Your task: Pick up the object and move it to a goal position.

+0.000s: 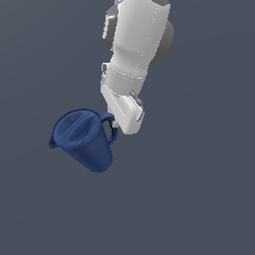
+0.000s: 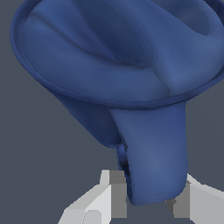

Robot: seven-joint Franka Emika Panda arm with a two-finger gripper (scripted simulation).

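The object is a dark blue mug (image 1: 82, 139), tapering to a narrower base and tilted, with its open rim turned up toward the exterior view's left. Its loop handle (image 1: 110, 128) points to the exterior view's right, where the white gripper (image 1: 117, 127) meets it. In the wrist view the mug (image 2: 113, 57) fills most of the picture. Its broad handle (image 2: 153, 153) runs down between the two pale fingers (image 2: 105, 197), which press on either side of it. The gripper (image 2: 148, 203) is shut on the handle.
A flat, plain grey-blue surface (image 1: 199, 199) lies all around the mug and arm. The white arm (image 1: 137, 45) comes down from the top of the exterior view.
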